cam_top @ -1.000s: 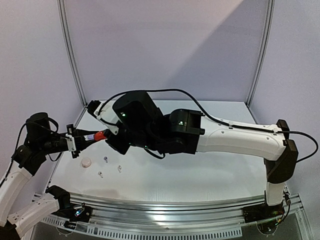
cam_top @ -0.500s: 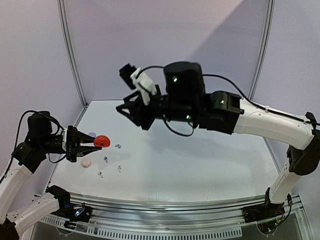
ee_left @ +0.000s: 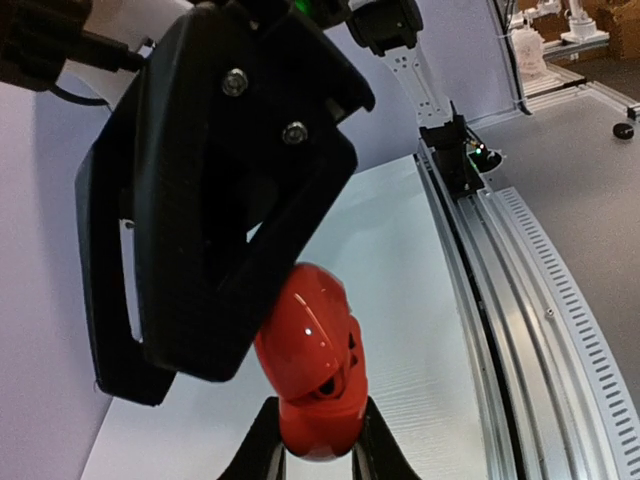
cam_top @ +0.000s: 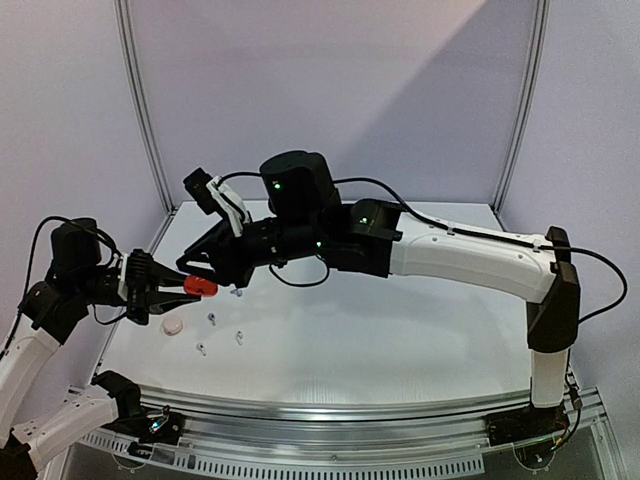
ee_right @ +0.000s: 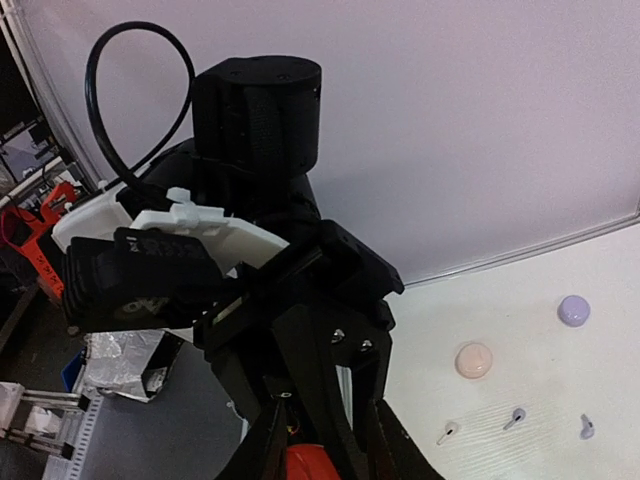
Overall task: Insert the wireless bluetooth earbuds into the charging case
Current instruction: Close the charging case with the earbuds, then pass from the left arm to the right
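My left gripper (cam_top: 172,285) (ee_left: 318,412) is shut on the base of a red charging case (cam_top: 203,288) (ee_left: 308,365) and holds it above the table's left side. The case's lid stands slightly ajar. My right gripper (cam_top: 200,268) (ee_right: 325,402) reaches in from the right. Its fingers stand apart beside the red case (ee_right: 315,466); I cannot tell whether they press on it. Several small pale earbuds lie on the table below: one earbud (cam_top: 211,319) (ee_right: 515,417), another earbud (cam_top: 200,349) (ee_right: 447,432) and a third earbud (cam_top: 238,338).
A pink round case (cam_top: 172,326) (ee_right: 474,360) lies shut near the table's left edge, and a lilac case (ee_right: 573,310) lies beyond it. One more earbud (cam_top: 236,293) sits under the right wrist. The right arm (cam_top: 450,255) spans the table. A metal rail (cam_top: 350,410) runs along the near edge.
Half a second ago the right arm had swung up and away from the red case; it has now come back down onto it. The left gripper kept hold of the case.
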{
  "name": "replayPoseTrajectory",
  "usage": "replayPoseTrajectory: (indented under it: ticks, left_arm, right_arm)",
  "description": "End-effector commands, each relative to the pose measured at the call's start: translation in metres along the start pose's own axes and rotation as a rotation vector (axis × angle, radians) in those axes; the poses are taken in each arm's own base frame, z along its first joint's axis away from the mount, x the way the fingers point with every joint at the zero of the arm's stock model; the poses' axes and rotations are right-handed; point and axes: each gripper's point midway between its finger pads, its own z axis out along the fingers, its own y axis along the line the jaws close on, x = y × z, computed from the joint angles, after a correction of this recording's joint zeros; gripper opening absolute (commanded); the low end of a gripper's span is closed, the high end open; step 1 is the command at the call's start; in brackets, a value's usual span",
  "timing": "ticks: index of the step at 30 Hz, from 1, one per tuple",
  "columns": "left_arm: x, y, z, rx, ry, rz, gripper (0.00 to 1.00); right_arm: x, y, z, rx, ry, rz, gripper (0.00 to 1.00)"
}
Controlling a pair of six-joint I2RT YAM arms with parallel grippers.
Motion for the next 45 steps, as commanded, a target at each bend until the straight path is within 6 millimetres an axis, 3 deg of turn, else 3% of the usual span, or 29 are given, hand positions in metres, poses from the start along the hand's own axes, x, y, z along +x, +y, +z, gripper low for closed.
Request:
replayPoseTrajectory:
  ticks: [1, 5, 9, 15, 29, 37, 39, 42, 45]
  left_arm:
    - [-0.013, 0.001, 0.000, 0.003, -0.031, -0.031, 0.00]
    - [-0.019, 0.009, -0.001, -0.023, -0.046, -0.061, 0.00]
    - [-0.026, 0.018, -0.001, -0.049, -0.069, -0.144, 0.00]
    - [-0.038, 0.033, -0.001, -0.084, -0.113, -0.312, 0.00]
    - [-0.047, 0.054, -0.001, -0.125, -0.161, -0.493, 0.00]
    - [-0.066, 0.052, -0.005, -0.091, -0.217, -0.462, 0.00]
    - [-0.067, 0.047, -0.004, -0.067, -0.217, -0.444, 0.00]
    - [-0.058, 0.048, -0.003, -0.082, -0.189, -0.462, 0.00]
    - [-0.061, 0.047, -0.004, -0.078, -0.196, -0.460, 0.00]
  right_arm:
    - [-0.008, 0.022, -0.003, -0.126, -0.011, 0.062, 0.22]
    - [0.007, 0.018, 0.004, -0.129, 0.029, 0.114, 0.10]
    - [0.018, 0.014, 0.005, -0.108, 0.051, 0.142, 0.09]
    - [0.018, 0.014, 0.004, -0.108, 0.041, 0.144, 0.05]
    - [0.034, 0.038, 0.010, -0.150, 0.092, 0.108, 0.02]
    - [0.052, 0.025, 0.013, -0.076, 0.129, 0.098, 0.02]
    - [0.051, 0.025, 0.011, -0.076, 0.110, 0.085, 0.02]
    - [0.031, 0.030, 0.001, -0.082, 0.060, 0.068, 0.03]
    - [0.022, 0.032, -0.010, -0.061, 0.078, 0.029, 0.10]
